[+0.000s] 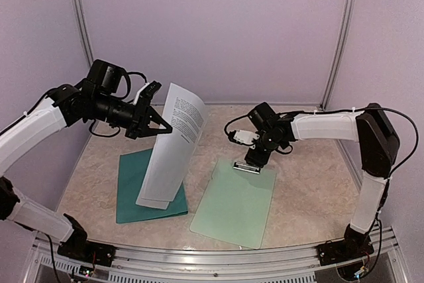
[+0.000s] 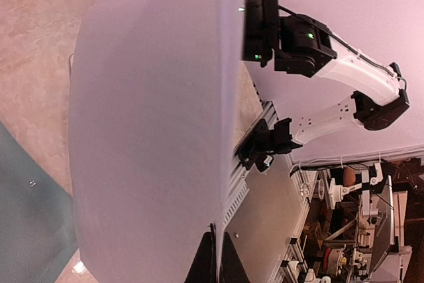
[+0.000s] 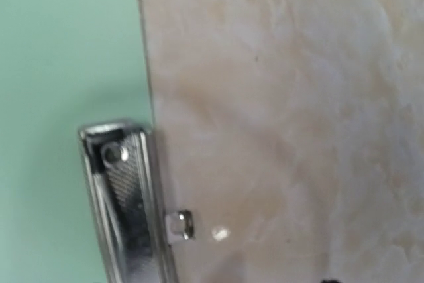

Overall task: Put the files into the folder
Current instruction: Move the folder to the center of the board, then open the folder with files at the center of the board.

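Note:
My left gripper (image 1: 158, 124) is shut on the left edge of the files (image 1: 173, 145), white printed sheets held up on a slant. Their lower ends hang down over the dark teal folder (image 1: 132, 190), which lies flat on the table at the left. In the left wrist view the files (image 2: 152, 130) fill the middle, pinched between the black fingertips (image 2: 207, 266), with a corner of the folder (image 2: 26, 230) below. My right gripper (image 1: 254, 158) hovers at the metal clip (image 1: 246, 166) of a mint-green clipboard; its jaws stand apart, out of the wrist view, holding nothing.
The pale mint-green clipboard (image 1: 235, 207) lies right of the folder, its clip (image 3: 126, 197) at the far end. Beige marbled table (image 3: 298, 97) surrounds it. Purple walls and metal posts close the back and sides; an aluminium rail (image 1: 218, 256) runs along the near edge.

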Robot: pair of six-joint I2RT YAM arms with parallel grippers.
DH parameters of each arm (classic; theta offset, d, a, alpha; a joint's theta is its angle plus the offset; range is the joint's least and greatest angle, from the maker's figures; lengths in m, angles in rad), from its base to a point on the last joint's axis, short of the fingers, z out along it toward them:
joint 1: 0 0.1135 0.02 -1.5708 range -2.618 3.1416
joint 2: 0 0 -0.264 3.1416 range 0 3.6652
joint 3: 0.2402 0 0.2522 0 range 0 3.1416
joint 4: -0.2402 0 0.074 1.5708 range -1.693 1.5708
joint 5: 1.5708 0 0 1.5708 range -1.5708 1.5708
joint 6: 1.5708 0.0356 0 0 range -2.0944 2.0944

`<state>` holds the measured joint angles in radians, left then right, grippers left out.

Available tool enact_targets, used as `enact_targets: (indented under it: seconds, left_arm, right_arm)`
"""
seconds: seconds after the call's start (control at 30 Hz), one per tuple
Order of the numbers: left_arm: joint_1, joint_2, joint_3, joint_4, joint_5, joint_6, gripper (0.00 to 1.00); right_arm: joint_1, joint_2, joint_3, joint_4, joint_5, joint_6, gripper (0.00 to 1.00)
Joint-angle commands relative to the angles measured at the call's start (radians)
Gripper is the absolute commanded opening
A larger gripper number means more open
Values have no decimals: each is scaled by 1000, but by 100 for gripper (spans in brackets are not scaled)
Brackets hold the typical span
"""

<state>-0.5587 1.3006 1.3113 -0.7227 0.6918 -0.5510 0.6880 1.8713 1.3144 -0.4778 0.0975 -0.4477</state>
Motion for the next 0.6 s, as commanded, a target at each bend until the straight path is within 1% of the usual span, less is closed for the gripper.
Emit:
enact_targets:
  seconds: [0.0,0.07,0.13,0.2,0.37,0.47,0.57]
  left_arm:
    - [-66,45,34,127,100,-94,0]
    - [-88,61,31,182,139,-139,0]
    - [-81,68,4,210,140,-167,0]
    - [-51,72,-33,200,122,-184,0]
    - [72,91,-218,256,149,-226,0]
    - [93,174,-292,288,164,-203,0]
    - [75,290,-316,301,160,-140,0]
  right_arm:
    - [-37,-32,-58,41,-76,19,69]
    - [-45,-42,-74,55,-95,22,69]
    - [-54,-45,-87,63,-95,30,70]
    - [-65,-46,-98,67,-94,42,70]
    - [-86,-71,-126,88,-96,69,69]
    - [-106,-82,-130,84,-93,85,70]
    - [-111,-84,-125,73,-78,93,70]
